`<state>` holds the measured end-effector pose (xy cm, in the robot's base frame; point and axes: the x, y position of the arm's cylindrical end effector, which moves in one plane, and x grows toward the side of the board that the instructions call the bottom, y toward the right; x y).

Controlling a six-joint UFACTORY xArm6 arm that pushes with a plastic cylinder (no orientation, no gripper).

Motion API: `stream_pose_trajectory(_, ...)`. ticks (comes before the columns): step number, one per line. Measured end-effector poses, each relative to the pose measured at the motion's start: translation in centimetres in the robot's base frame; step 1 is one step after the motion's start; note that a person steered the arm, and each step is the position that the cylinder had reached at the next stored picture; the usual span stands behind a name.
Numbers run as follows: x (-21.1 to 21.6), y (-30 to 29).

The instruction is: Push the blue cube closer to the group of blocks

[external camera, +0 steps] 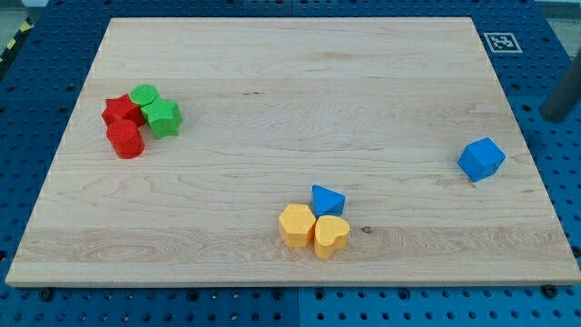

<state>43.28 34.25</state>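
The blue cube (pixel 481 159) lies alone near the right edge of the wooden board (pixel 290 82). A group of three blocks sits at the bottom middle: a blue wedge-like block (pixel 327 199), a yellow block (pixel 297 225) and a yellow heart (pixel 331 236), all touching. My rod comes in at the view's right edge, off the board. Its tip (pixel 553 116) is up and to the right of the blue cube, apart from it.
At the left sits a second cluster: a red star (pixel 120 111), a red cylinder (pixel 125 140), a green cylinder (pixel 143 94) and a green star (pixel 163 118). A black-and-white marker tag (pixel 502 42) lies beyond the board's top right corner.
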Motion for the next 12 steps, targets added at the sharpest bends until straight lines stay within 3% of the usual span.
stream_pose_trajectory(1, 6.1, -3.3)
stream_pose_trajectory(2, 7.4, -4.5)
stream_pose_trajectory(3, 7.1, -5.0)
stream_pose_trajectory(6, 6.4, -14.2)
stream_pose_trajectory(10, 4.2, -13.2)
stream_pose_trajectory(12, 3.2, -17.7)
